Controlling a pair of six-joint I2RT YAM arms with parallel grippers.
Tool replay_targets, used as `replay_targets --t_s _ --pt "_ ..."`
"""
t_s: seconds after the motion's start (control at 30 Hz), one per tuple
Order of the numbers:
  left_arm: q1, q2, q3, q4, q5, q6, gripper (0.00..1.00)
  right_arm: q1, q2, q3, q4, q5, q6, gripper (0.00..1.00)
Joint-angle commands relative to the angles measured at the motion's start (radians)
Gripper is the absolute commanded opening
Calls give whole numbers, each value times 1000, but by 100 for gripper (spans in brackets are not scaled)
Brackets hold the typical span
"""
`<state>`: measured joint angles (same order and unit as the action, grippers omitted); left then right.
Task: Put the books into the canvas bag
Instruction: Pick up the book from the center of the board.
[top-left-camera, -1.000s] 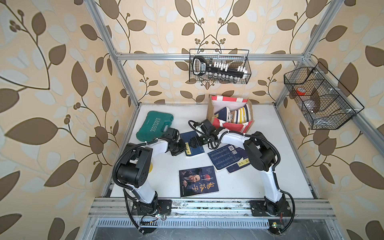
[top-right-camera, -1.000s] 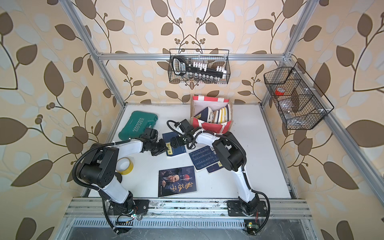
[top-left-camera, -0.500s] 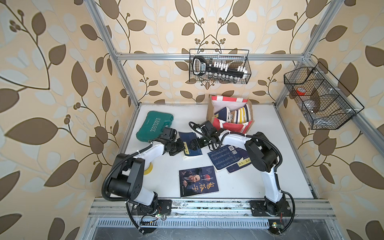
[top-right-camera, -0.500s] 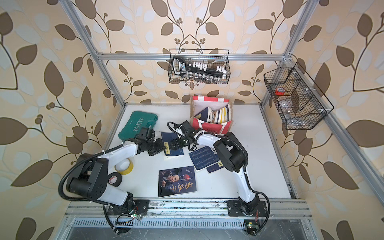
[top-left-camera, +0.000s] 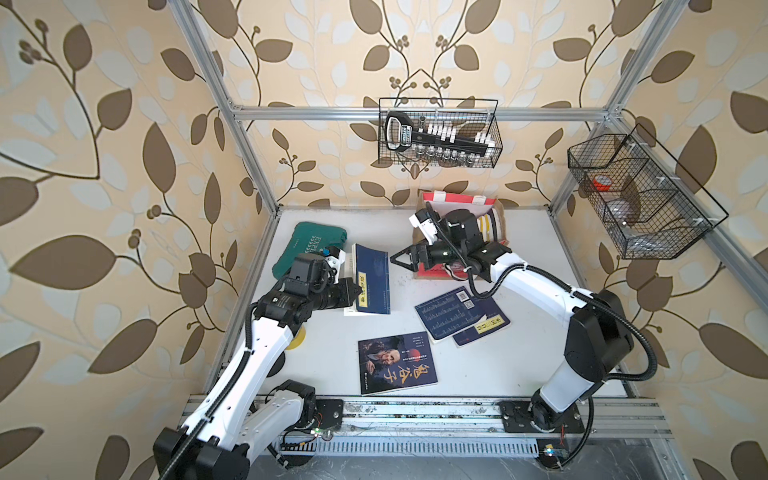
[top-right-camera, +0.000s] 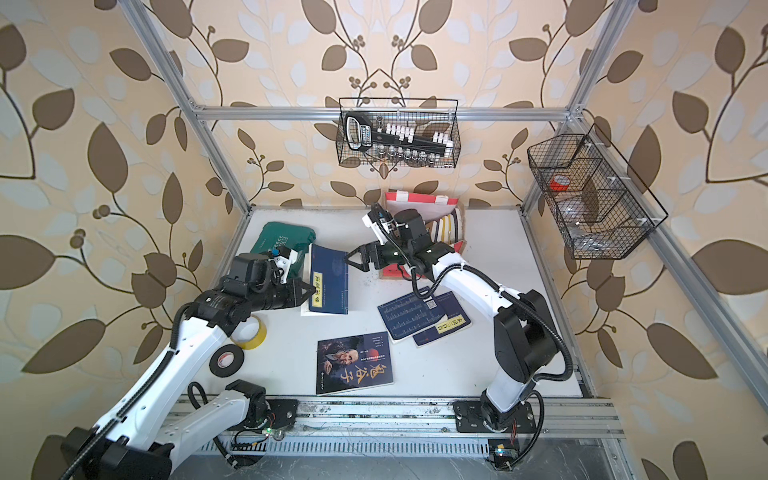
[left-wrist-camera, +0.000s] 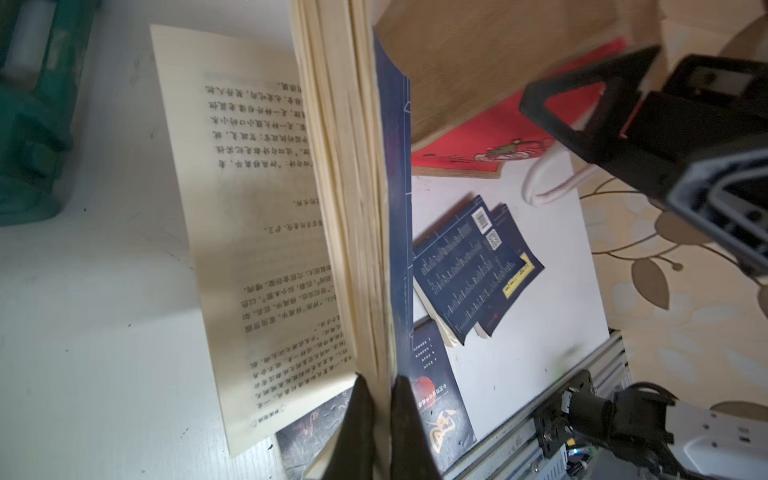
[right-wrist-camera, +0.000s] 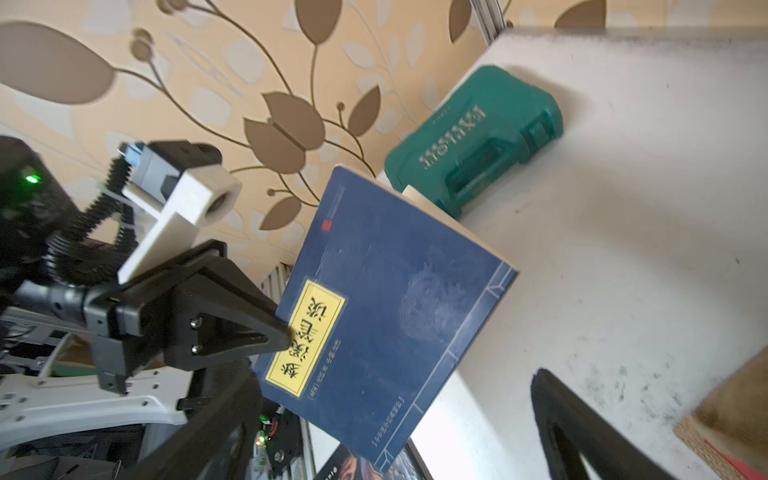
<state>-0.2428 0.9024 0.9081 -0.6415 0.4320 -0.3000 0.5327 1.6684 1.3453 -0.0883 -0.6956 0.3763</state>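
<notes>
The left end effector (top-left-camera: 356, 292) is clamped on the edge of a navy book (top-left-camera: 372, 277) at its yellow title label, and the book is held tilted above the surface (top-left-camera: 332, 332), just beside the green tool case (top-left-camera: 309, 245). In the left wrist view a loose leaf (left-wrist-camera: 249, 232) is seen hanging open away from the block of pages. The right end effector (top-left-camera: 401, 262) is held with its jaws wide apart and empty, between the held book and the canvas bag (top-left-camera: 457, 199). The bag stands at the back of the surface, and striped book spines (top-left-camera: 490, 224) are seen inside it. Two overlapping navy books (top-left-camera: 451, 316) and a dark portrait book (top-left-camera: 397, 363) are left lying flat on the surface, in front of the bag.
</notes>
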Motion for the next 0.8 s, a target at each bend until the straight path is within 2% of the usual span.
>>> replay_targets --t_s 0.0,0.33,0.4,0.47,0.57,0.77 --pt "-7 -89 34 40 126 121 0 -38 -8 -40 5 -139 36 98" --pt "-6 -109 43 62 357 179 0 -79 -56 -98 9 -318 -4 98" --pt "-7 -108 41 65 387 186 0 -81 -50 -107 26 -360 1 95" --pt "-7 -109 37 67 393 187 0 -82 -48 -118 66 -406 24 86" --pt "-6 -107 29 64 398 193 0 -83 -55 -142 163 -456 89 64" --pt "-7 -97 12 60 405 201 0 -87 -67 -140 209 -456 136 26"
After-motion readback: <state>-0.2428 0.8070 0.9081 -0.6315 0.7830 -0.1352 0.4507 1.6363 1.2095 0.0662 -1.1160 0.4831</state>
